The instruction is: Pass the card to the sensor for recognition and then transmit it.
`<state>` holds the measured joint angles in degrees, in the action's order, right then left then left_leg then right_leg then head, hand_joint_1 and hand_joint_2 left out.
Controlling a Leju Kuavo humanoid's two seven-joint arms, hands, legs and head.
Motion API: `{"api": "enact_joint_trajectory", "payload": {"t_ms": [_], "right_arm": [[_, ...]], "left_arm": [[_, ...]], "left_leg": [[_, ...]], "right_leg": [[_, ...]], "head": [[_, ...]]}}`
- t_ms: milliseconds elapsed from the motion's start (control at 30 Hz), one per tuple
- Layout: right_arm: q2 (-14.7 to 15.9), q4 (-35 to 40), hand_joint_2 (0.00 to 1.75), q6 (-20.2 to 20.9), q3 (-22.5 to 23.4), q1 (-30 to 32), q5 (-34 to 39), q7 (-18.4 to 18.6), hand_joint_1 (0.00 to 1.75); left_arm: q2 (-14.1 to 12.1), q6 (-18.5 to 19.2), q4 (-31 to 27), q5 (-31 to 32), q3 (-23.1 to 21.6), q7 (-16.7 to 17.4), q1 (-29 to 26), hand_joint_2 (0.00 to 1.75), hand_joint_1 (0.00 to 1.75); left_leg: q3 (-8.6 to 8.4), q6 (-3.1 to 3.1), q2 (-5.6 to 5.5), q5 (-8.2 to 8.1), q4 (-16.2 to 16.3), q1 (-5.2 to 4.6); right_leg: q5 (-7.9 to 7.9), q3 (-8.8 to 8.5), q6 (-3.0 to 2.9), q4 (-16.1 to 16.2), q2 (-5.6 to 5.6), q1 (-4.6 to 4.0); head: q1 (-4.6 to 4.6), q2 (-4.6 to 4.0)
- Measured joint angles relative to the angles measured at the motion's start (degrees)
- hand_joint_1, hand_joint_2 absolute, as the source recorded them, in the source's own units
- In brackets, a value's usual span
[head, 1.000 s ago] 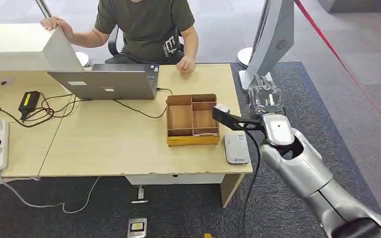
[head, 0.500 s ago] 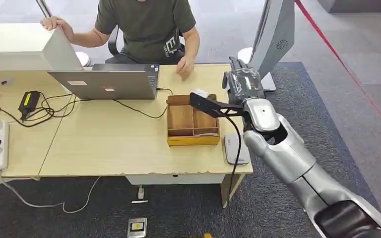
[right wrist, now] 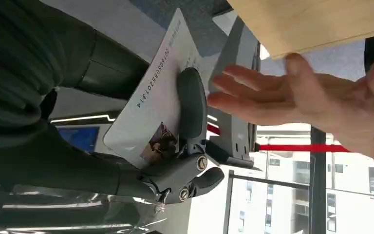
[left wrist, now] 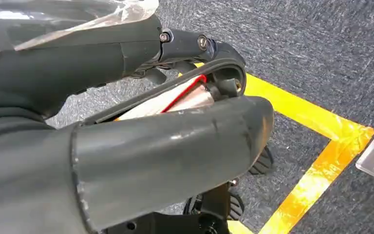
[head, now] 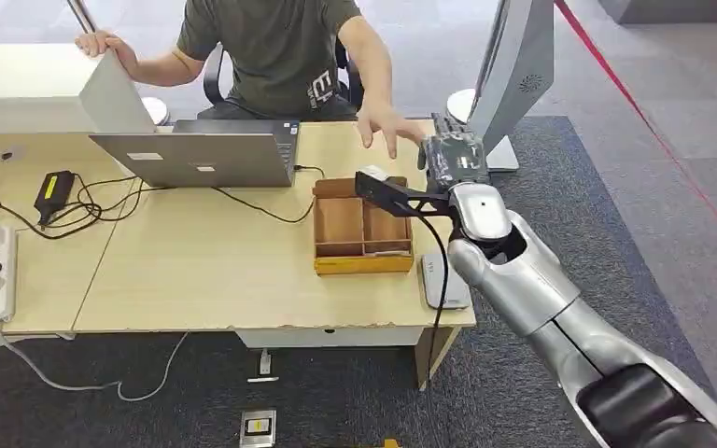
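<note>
A white box stands at the desk's far left corner, a person's hand resting on its top edge. Next to it sits an open laptop. Right of the laptop lies a wooden tray split into compartments; a thin, light-coloured item lies in the front right one. Just right of the tray, at the desk's edge, lies the grey sensor, partly hidden by the right arm.

The right arm reaches up and forward over the desk's right end, with the right hand raised past the tray's far corner. In the wrist view the right hand's thumb and fingers pinch the white card, which has printed numbers and a small picture. The person's open hand is stretched out just beside it, palm toward the card, not touching.

The left hand hangs over carpet with yellow tape; its fingers are open, holding nothing.
</note>
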<state>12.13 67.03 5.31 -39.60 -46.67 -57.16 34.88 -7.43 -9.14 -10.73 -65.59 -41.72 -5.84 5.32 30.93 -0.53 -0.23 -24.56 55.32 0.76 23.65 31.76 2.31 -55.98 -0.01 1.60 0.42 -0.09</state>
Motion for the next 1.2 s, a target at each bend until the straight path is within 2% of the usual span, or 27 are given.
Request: {"api": "enact_joint_trajectory", "payload": {"t_ms": [167, 367, 600, 633, 667, 700, 900, 1200], "right_arm": [[-1.18, -1.53, 1.75, -0.72, 0.0, -0.13, -0.57, 2.03, 1.75], [-2.77, -3.28, 1.75, -1.27, 0.0, -0.2, -0.48, 2.4, 1.75], [-2.8, -3.34, 1.75, -0.35, 0.28, 0.2, 0.02, 3.89, 1.75], [-2.69, -3.1, 1.75, -0.05, 0.33, 0.4, 0.07, 4.02, 1.12], [-2.6, -2.82, 1.75, 0.02, 0.35, 0.65, 0.07, 4.13, 0.0], [-2.56, -2.71, 0.0, 0.04, 0.37, 0.83, 0.09, 4.24, 0.0], [-2.47, -1.68, 0.0, -1.2, 0.39, 1.84, -1.29, 3.32, 0.0], [-2.29, -0.48, 0.0, 0.04, 1.0, 2.45, -3.12, 3.32, 0.0]], "left_arm": [[-0.02, -1.0, 0.0, -0.46, 0.0, 0.24, 0.0, 0.0, 0.0], [-0.02, -0.98, 0.0, -0.42, 0.0, 0.61, -0.01, 0.0, 0.0], [-0.02, -0.66, 0.0, 0.68, -0.04, 1.9, -0.02, 0.0, 0.0], [-0.02, -0.68, 0.0, 0.68, -0.07, 2.01, -0.02, 0.0, 0.0], [-0.02, -0.68, 0.0, 0.68, -0.07, 2.05, -0.04, 0.0, 0.0], [-0.02, -0.68, 0.0, 0.68, -0.07, 2.05, -0.06, 0.0, 0.0], [-0.02, -0.68, 0.0, 0.42, -0.09, 1.68, -0.04, 0.0, 0.0], [0.0, -1.0, 0.0, 0.28, -0.11, 1.75, -0.06, 0.0, 0.0]], "left_leg": [[0.0, 0.0, 0.0, 0.0, 0.0, 0.0], [-0.01, 0.0, 0.0, 0.0, 0.0, 0.01], [-0.02, 0.0, 0.0, 0.0, 0.01, 0.0], [-0.02, 0.0, 0.0, 0.0, 0.01, 0.0], [-0.02, 0.0, 0.0, 0.0, 0.01, 0.0], [-0.02, 0.0, 0.01, 0.0, 0.01, 0.0], [-0.03, 0.0, 0.02, 0.0, 0.01, 0.0], [-0.03, -0.01, 0.03, 0.02, 0.01, 0.0]], "right_leg": [[0.0, 0.0, 0.0, 0.0, 0.0, 0.0], [0.0, 0.01, 0.0, 0.0, 0.0, -0.01], [0.0, 0.01, 0.0, 0.01, 0.0, 0.0], [0.0, 0.01, 0.0, 0.01, 0.0, 0.0], [0.0, 0.01, 0.0, 0.01, 0.0, 0.0], [0.0, 0.01, 0.0, 0.01, 0.0, 0.0], [0.0, 0.03, 0.0, 0.0, 0.01, 0.0], [-0.01, 0.02, -0.01, 0.0, 0.01, 0.0]], "head": [[0.0, 0.02], [0.0, 0.0], [0.0, 0.0], [0.0, 0.0], [0.0, 0.0], [0.0, 0.0], [-0.02, 0.0], [0.0, 0.0]]}}
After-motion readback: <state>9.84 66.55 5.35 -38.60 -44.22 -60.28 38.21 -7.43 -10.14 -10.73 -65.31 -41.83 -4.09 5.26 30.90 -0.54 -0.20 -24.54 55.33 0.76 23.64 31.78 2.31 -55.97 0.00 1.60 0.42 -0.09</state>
